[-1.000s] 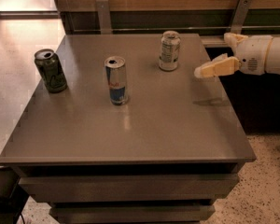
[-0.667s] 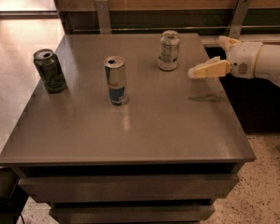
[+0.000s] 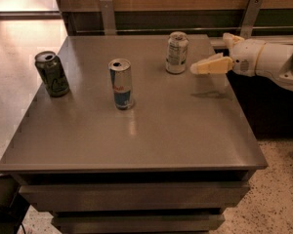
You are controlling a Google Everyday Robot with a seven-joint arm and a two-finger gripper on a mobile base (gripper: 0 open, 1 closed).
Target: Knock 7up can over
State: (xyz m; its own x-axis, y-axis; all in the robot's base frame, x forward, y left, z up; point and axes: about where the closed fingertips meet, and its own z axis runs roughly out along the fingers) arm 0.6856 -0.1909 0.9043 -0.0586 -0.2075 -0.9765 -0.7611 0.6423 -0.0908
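The 7up can [image 3: 176,52], short and whitish-silver with a pale label, stands upright at the back of the grey table [image 3: 185,126], right of centre. My gripper [image 3: 198,68] comes in from the right on a white arm, its cream fingers pointing left. Its tips hover just right of the can, a small gap away, above the table top.
A tall slim blue-and-silver can [image 3: 121,83] stands near the table's middle. A dark green can [image 3: 52,73] stands at the left edge. A wooden wall and metal brackets run behind the table. Floor drops off to the left and right.
My gripper has moved left across the table's right edge, closing in on the 7up can. All three cans stand where they were.
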